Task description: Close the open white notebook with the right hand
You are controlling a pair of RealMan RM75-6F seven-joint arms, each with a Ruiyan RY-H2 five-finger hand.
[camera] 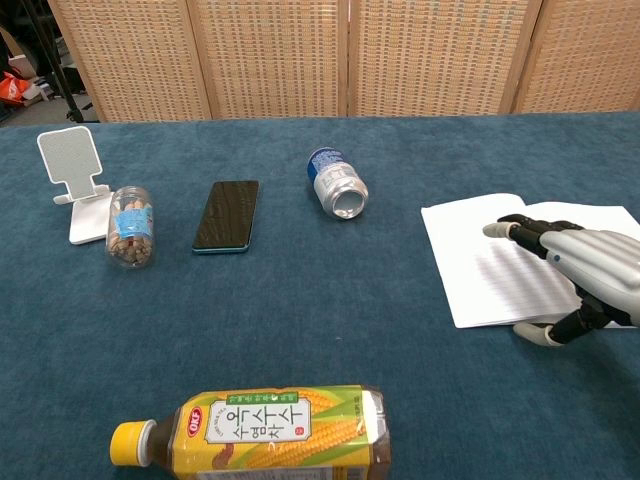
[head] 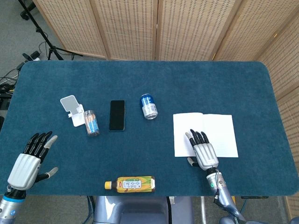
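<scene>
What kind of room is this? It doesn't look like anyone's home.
Probably a lab or test studio: a table covered in blue felt, woven folding screens set up as a backdrop, and stands with cables on the floor beside it.

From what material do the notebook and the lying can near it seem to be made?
Notebook: matte white paper, judging by the faint ruled lines and thin flat pages. Can: probably aluminium, given its shiny silver rim and end, with a printed blue wrap on the body.
</scene>
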